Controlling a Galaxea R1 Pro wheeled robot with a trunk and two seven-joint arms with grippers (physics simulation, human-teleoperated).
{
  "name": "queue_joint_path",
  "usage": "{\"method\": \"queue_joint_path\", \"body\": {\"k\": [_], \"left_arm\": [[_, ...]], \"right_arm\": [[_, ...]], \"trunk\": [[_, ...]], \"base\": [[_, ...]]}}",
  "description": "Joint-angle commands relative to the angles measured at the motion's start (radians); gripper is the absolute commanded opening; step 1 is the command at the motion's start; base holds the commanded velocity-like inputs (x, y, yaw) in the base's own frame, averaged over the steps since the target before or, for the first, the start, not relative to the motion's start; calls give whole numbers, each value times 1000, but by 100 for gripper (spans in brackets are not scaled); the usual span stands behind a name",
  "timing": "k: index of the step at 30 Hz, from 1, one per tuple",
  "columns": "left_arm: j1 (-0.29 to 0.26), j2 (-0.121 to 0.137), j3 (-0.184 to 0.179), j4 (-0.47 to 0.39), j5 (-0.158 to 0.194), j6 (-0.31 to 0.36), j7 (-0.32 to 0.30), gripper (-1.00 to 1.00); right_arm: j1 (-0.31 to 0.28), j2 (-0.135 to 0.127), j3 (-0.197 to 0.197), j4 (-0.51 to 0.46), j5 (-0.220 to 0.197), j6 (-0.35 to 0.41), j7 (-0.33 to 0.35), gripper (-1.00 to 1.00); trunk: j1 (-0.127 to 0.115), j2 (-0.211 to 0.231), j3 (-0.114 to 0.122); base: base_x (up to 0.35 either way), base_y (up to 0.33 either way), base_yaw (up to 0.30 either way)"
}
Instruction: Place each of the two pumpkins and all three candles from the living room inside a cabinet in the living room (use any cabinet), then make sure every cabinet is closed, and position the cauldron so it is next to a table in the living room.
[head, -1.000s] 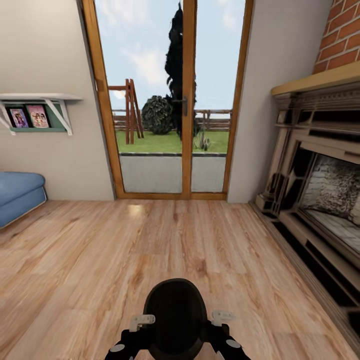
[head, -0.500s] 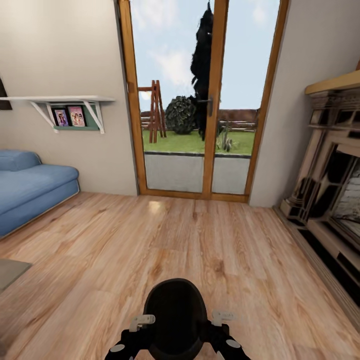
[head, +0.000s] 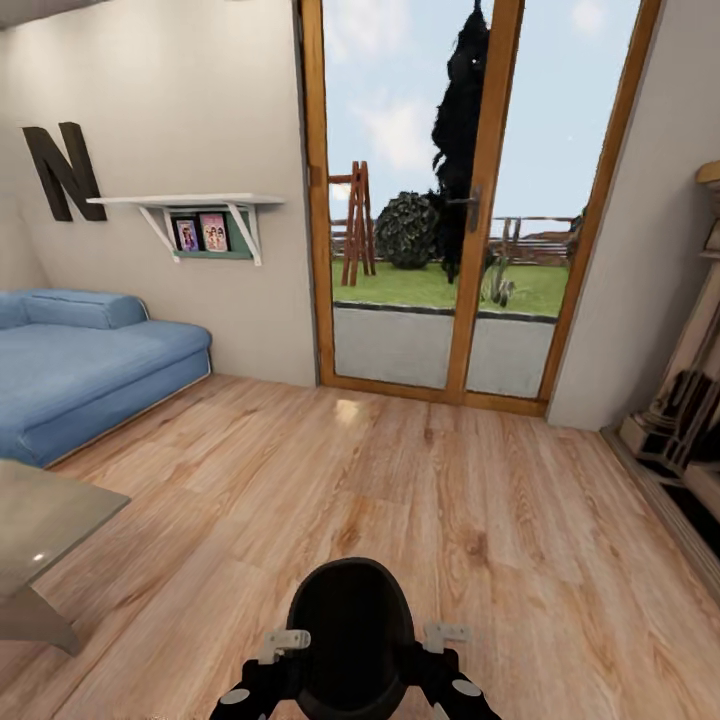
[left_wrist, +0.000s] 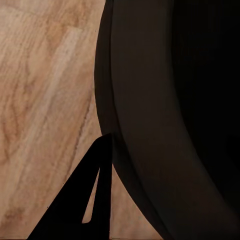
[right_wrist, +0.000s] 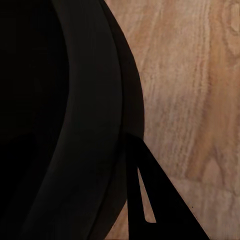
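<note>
Black round-bodied cauldron (head: 351, 632) held low in front of the trunk, above the light wood plank floor (head: 420, 500), between left pincer (head: 285, 642) and right pincer (head: 445, 635). Each pincer presses one dark finger (left_wrist: 87, 200) against the cauldron's outer wall; pincer opening: cannot tell. Ahead: wood-framed glass patio door (head: 470, 200); left: blue sofa (head: 80, 370), grey desk corner (head: 40, 520).

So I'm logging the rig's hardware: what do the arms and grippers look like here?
In the head view both arms are black with round pale grey caps, the left arm and right arm. A pale grey bracket-like piece sits near each. The wrist views show a black triangular finger with a slot.
</note>
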Motion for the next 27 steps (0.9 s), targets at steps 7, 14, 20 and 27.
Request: {"method": "queue_joint_path", "body": {"k": [7,14,20,27], "left_arm": [[-1,0,-3,-8,15,-51,-1,-100],[-1,0,-4,-8,15,-51,-1,-100],[-1,0,-4,-8,15,-51,0,-100],[-1,0,-4,-8,15,-51,0,-100]], "right_arm": [[0,2,7,1,-38,2,-4,-100],[0,2,8,3,-35,2,-4,-100],[0,2,8,4,-32,2,-4,-100],[0,2,10,5,-31,2,-4,-100]], "trunk": [[0,-1,-1],[0,-1,-1],[0,-1,-1],[0,-1,-1]], "base": [[0,0,292],[0,0,292],[0,0,292],[0,-80,292]]}}
